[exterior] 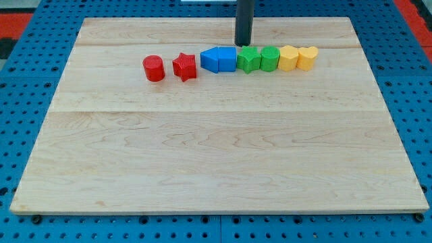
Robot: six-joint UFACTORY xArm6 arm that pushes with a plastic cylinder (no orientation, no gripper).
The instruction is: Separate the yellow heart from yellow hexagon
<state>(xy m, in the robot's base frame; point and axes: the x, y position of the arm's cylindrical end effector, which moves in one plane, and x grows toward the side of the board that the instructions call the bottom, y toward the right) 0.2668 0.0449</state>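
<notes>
The yellow heart [308, 57] lies at the right end of a row of blocks near the view's top. The yellow hexagon [288, 58] sits right beside it on its left, touching it. My tip [243, 43] stands just above the row, behind the joint between the blue blocks and the green star, well to the left of both yellow blocks.
The row runs leftward: green cylinder [270, 59], green star [248, 59], blue block [227, 59], blue triangular block [210, 60], red star [184, 67], red cylinder [154, 68]. All lie on a wooden board [216, 155] on a blue pegboard.
</notes>
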